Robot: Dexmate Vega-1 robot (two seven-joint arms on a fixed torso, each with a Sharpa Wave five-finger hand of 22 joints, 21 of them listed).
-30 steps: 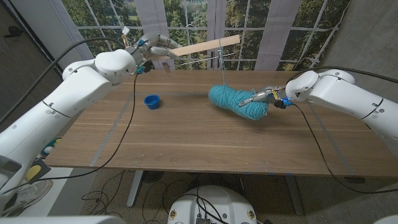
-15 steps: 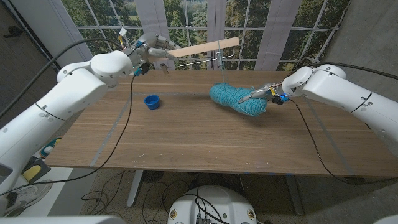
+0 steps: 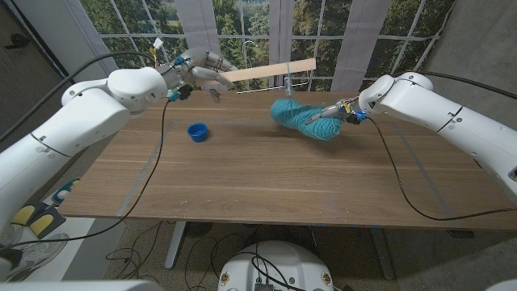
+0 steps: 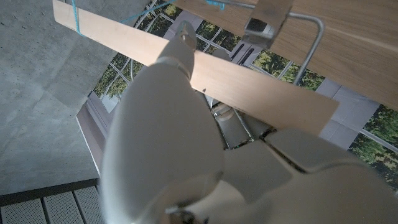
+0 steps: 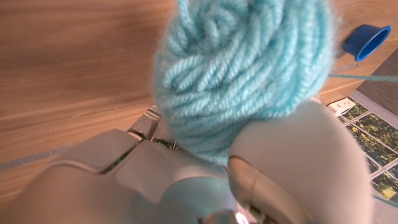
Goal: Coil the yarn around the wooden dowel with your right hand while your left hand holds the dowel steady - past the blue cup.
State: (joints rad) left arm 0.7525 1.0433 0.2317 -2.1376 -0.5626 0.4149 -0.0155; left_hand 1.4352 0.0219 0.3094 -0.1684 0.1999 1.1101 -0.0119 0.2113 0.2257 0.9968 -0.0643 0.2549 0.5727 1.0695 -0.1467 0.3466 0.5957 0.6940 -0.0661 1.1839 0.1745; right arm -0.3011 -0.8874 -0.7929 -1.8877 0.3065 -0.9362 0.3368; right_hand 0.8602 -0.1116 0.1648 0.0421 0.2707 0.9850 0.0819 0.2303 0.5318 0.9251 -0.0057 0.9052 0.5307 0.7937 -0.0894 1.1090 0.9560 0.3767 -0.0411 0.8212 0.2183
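In 1 sec the right hand (image 3: 342, 110) moved the yarn ball (image 3: 305, 120) back toward the wooden dowel (image 3: 266, 70), fingers curled round the ball. That likely meant another loop was coming. The left hand (image 3: 199, 71) kept its fingers tight on the dowel's end, high over the table's (image 3: 242, 174) far edge, w/ a thin strand (image 3: 287, 79) hanging from the dowel to the ball. The blue cup (image 3: 197, 131) sat on the table, well apart from the dowel, not in the way.
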